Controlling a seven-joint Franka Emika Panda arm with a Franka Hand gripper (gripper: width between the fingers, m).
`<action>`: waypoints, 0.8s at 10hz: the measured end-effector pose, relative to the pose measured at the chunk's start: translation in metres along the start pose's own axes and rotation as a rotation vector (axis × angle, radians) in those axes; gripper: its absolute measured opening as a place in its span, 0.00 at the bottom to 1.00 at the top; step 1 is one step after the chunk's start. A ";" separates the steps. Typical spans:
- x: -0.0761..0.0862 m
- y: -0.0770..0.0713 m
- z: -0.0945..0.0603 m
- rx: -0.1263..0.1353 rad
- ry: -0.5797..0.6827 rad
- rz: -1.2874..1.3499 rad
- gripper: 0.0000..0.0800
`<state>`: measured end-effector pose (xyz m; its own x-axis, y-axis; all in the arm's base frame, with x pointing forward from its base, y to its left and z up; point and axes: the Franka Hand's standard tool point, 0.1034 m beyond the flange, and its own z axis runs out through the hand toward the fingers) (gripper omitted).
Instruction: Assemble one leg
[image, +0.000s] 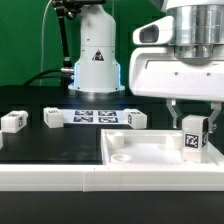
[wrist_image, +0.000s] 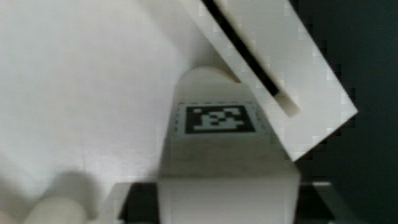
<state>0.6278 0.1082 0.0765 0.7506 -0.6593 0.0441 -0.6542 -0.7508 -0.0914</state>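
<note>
My gripper (image: 192, 124) is shut on a leg (image: 193, 135), a small white block with a black-and-white tag, and holds it upright. The leg is over the corner of the large flat white panel (image: 130, 152) at the exterior view's right, with its lower end at the panel's surface. I cannot tell whether it sits in a socket. In the wrist view the leg (wrist_image: 217, 118) runs from between the dark fingers (wrist_image: 143, 200) toward the panel (wrist_image: 71, 80). My gripper (wrist_image: 222, 206) grips it at its near end.
Four more legs stand on the black table behind the panel: two (image: 13, 121) at the exterior view's far left, one (image: 52, 117) beside them, one (image: 135, 119) near the middle. The marker board (image: 95, 116) lies between them. The arm's base (image: 95, 55) stands behind.
</note>
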 end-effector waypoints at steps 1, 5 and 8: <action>-0.002 0.000 0.000 0.008 0.013 0.130 0.36; -0.006 0.000 0.000 0.014 -0.005 0.548 0.37; -0.008 0.000 0.001 0.024 -0.033 0.746 0.38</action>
<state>0.6221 0.1132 0.0755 0.1107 -0.9916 -0.0676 -0.9889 -0.1031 -0.1069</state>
